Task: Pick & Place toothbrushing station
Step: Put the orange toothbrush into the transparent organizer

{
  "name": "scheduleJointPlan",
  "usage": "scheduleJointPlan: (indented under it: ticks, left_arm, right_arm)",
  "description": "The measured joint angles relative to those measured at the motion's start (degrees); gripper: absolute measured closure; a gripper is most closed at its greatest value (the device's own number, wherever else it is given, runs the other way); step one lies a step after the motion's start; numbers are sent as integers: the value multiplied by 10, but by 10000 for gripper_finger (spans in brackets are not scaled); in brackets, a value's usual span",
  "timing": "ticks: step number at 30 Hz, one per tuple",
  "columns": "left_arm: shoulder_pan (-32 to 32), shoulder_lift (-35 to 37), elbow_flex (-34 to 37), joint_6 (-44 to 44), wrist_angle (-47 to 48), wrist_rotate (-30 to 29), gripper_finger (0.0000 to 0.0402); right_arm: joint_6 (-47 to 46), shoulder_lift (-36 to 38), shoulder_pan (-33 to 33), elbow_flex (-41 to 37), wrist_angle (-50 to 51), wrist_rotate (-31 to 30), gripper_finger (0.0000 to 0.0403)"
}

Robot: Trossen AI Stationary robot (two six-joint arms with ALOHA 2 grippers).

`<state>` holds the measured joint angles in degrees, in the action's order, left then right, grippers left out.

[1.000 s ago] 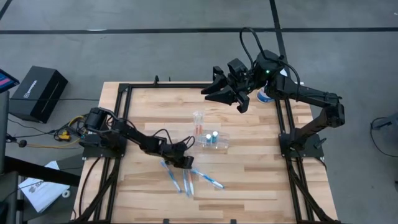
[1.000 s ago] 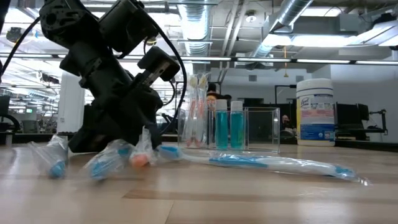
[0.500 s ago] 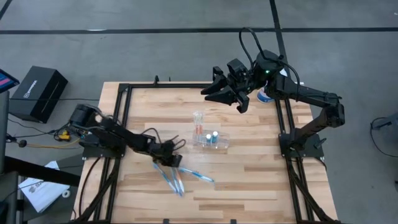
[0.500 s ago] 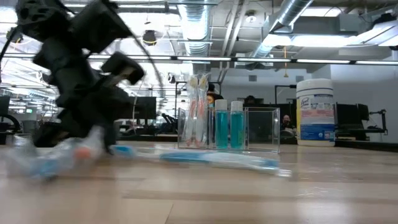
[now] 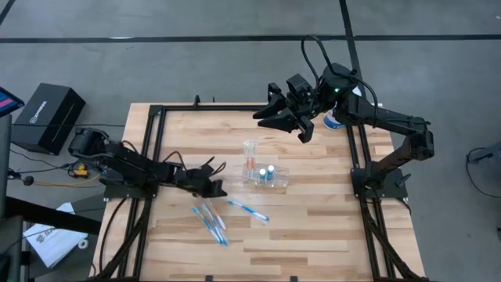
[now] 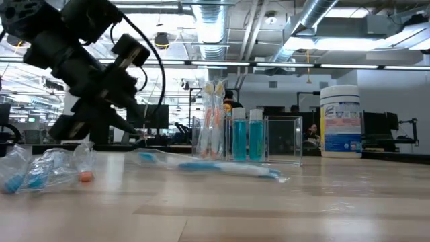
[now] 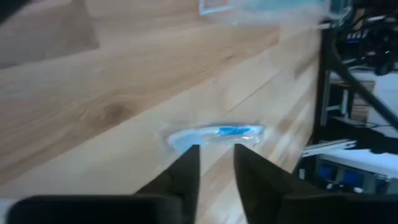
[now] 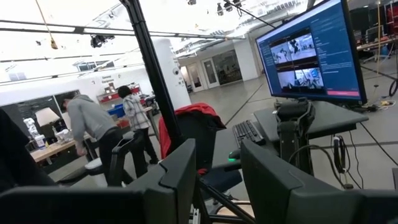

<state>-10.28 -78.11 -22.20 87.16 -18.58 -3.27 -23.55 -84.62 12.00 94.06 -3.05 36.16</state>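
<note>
The toothbrushing station, a small clear holder, stands near the table's middle. Two blue bottles stand in its tray part and toothbrushes in its taller cup part. Wrapped toothbrushes lie loose on the wood: a group of three, two blue and one orange, and a single blue one nearer the station. My left gripper hovers open just left of the station, low over the table, with one wrapped toothbrush showing beyond its fingertips. My right gripper stands open, raised high over the table's far side.
A white, blue-labelled canister stands at the far right corner. Black frame rails run along the table's left, right and far edges. A black box sits on the floor to the left. People move in the room behind.
My left gripper has drawn back toward the table's left edge and risen a little. The wrapped toothbrushes have slid along the wood toward the left with it and now lie free, the group of three near the left, the single one closer to the station.
</note>
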Motion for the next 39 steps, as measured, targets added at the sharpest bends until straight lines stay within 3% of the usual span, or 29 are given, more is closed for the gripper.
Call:
scheduleJointPlan:
  ticks: [5, 10, 14, 17, 22, 26, 30, 39]
  left_arm:
    - [5, 15, -1, 1, -6, 0, 244]
    - [24, 52, 0, 1, 25, 2, 213]
    - [53, 101, 0, -29, 51, 6, 213]
    - [84, 148, -1, -60, 91, 42, 219]
    - [130, 231, -1, -116, 266, 113, 234]
    - [155, 287, -1, -154, 382, 116, 242]
    - [165, 288, -1, -165, 458, 117, 247]
    - [162, 206, -1, -116, 448, 157, 230]
  right_arm:
    - [0, 0, 0, 0, 0, 0, 285]
    - [0, 0, 0, 0, 0, -1, 285]
    - [1, 0, 0, 0, 0, -1, 285]
    - [2, 0, 0, 0, 0, -1, 285]
    - [2, 0, 0, 0, 1, 0, 285]
    - [2, 0, 0, 0, 2, 0, 285]
    - [2, 0, 1, 0, 3, 0, 285]
    - [11, 0, 0, 0, 4, 0, 285]
